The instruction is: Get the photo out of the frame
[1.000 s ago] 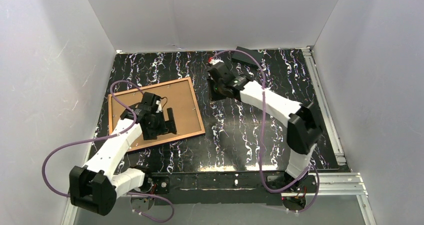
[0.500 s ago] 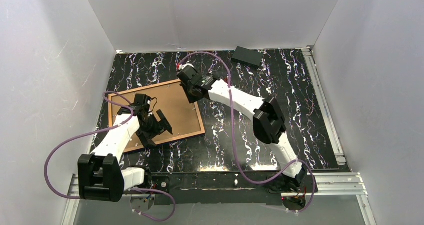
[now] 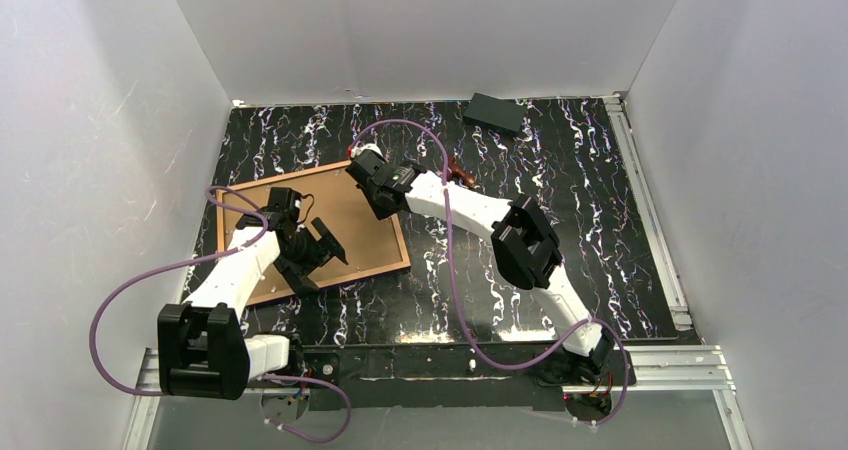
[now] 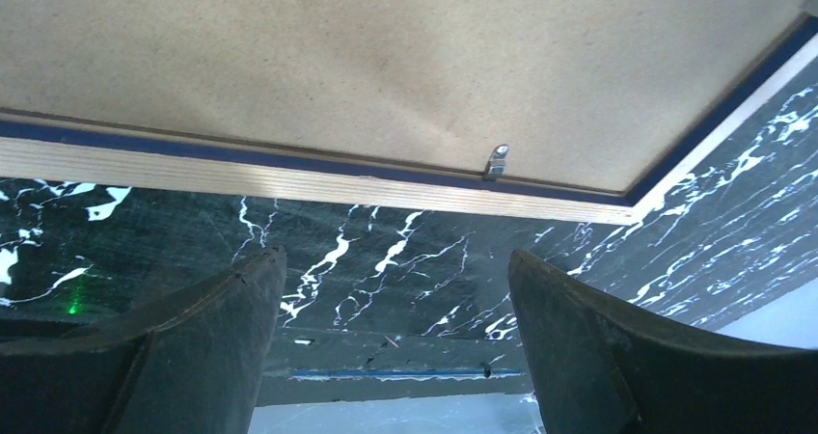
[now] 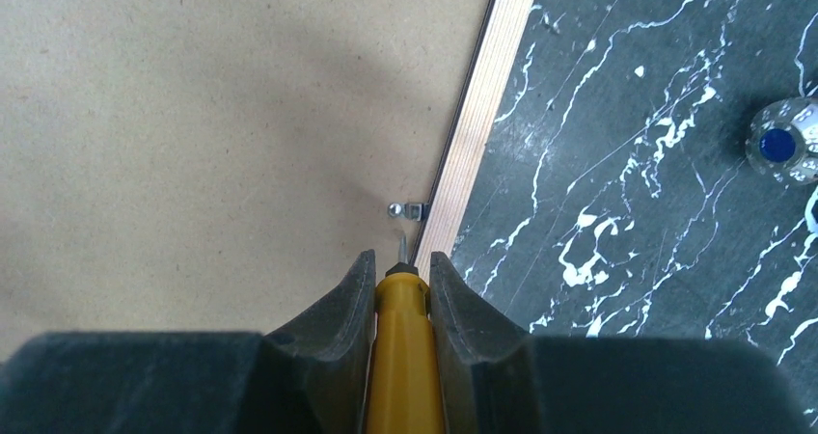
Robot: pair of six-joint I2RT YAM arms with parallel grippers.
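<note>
The frame (image 3: 402, 240) lies face down on the left half of the table. The photo (image 3: 350, 225) sits in it, showing only its brown board back (image 4: 386, 58). My right gripper (image 3: 368, 188) is at the frame's right edge (image 5: 477, 125), shut on a yellow tool (image 5: 400, 357). The tool's thin metal tip points at a small metal clip (image 5: 405, 209) on the board. My left gripper (image 3: 328, 270) hovers open over the frame's near edge (image 4: 289, 169). Nothing is between its fingers (image 4: 193, 347), and another clip (image 4: 497, 161) is in its view.
A small black block (image 3: 497, 112) lies at the back of the black marbled table (image 3: 560, 220). A small clear round object with a blue top (image 5: 786, 140) sits on the table right of the frame. White walls close in the left, back and right sides.
My right arm swung left from the back middle of the table to the frame's right edge, carrying the yellow tool. My left gripper shifted slightly left and turned over the frame.
</note>
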